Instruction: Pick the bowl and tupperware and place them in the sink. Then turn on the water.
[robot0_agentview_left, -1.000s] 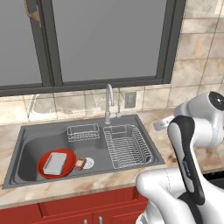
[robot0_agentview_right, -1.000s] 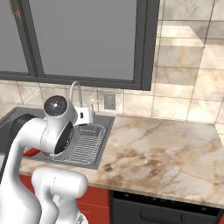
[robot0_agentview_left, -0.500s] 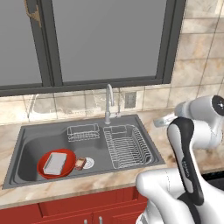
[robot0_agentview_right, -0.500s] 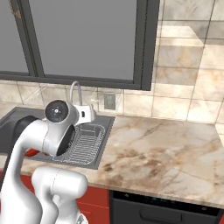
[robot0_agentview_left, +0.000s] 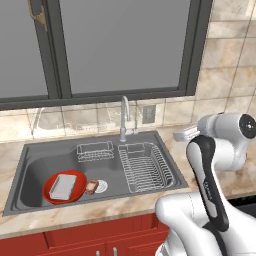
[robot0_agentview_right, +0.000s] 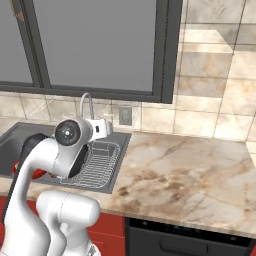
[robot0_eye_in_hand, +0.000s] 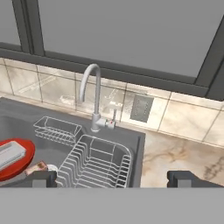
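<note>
bowl (robot0_agentview_left: 64, 187): in sink (robot0_agentview_left: 30, 157), left basin
tupperware (robot0_agentview_left: 63, 186): lying in bowl
hand (robot0_eye_in_hand: 112, 178): open wide, empty, facing faucet (robot0_eye_in_hand: 94, 98)
water: off
next hold: small lever (robot0_eye_in_hand: 114, 119) beside spout; stiff, smooth, likely slippery, push don't pinch

- A large window (robot0_agentview_left: 125, 45) with a dark frame fills the wall above the counter.
- A grey wall outlet (robot0_eye_in_hand: 141, 107) sits on the beige tile backsplash (robot0_agentview_right: 210, 120), just below the window sill.
- The marble countertop (robot0_agentview_right: 185, 175) spreads wide and is beige with brown veins.
- Red cabinet doors (robot0_agentview_left: 75, 240) are under the counter edge.
- A dark appliance front (robot0_agentview_right: 190, 242) stands under the countertop.
</note>
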